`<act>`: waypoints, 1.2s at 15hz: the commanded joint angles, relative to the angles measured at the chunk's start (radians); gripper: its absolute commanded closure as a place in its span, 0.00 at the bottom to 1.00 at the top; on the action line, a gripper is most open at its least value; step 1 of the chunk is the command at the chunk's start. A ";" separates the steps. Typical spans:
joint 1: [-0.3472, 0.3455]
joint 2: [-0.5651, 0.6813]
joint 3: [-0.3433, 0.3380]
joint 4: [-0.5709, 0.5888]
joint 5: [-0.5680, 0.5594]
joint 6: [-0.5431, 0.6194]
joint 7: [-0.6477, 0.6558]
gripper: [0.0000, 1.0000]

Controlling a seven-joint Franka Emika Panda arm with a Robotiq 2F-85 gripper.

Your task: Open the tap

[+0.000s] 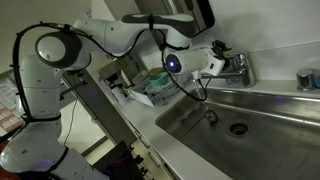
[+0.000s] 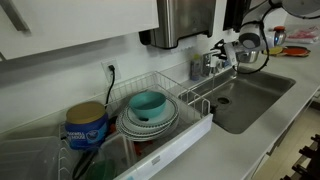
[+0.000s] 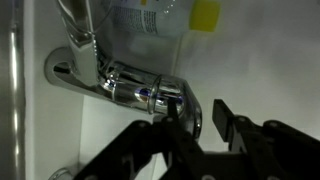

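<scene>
The tap (image 3: 135,85) is shiny chrome with a chunky body and a lever that lies sideways across the wrist view. Its spout rises at the upper left. It also shows in both exterior views, at the back of the sink (image 1: 238,68) (image 2: 213,62). My gripper (image 3: 197,105) is open. Its black fingers sit at the lever's free end: one finger overlaps the end and the other is apart from it in front of the white wall. The lever's tip lies partly between them. In both exterior views the gripper (image 1: 222,62) (image 2: 232,50) is right beside the tap.
A steel sink basin (image 1: 250,105) (image 2: 250,95) lies below the tap. A white dish rack (image 2: 195,125) holds bowls, with a blue can (image 2: 87,125) beside it. A round metal fitting (image 1: 306,80) stands at the far end. A bottle with a yellow cap (image 3: 205,13) stands behind the tap.
</scene>
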State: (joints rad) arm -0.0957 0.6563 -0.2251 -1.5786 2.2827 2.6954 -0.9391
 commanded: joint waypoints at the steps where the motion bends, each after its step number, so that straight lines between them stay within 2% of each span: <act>1: 0.012 -0.016 -0.004 0.018 0.029 0.029 -0.011 0.88; 2: 0.015 -0.016 -0.006 0.023 0.033 0.035 -0.016 0.96; 3: 0.019 -0.017 -0.007 0.025 0.030 0.046 -0.017 0.99; 9: 0.040 -0.043 -0.002 0.050 -0.100 0.154 0.068 0.98; 13: 0.048 -0.044 0.008 0.074 -0.342 0.213 0.282 0.98; 18: 0.060 -0.034 -0.018 0.073 -0.631 0.190 0.572 0.98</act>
State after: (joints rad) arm -0.0615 0.6835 -0.2197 -1.4849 1.7601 2.8595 -0.4489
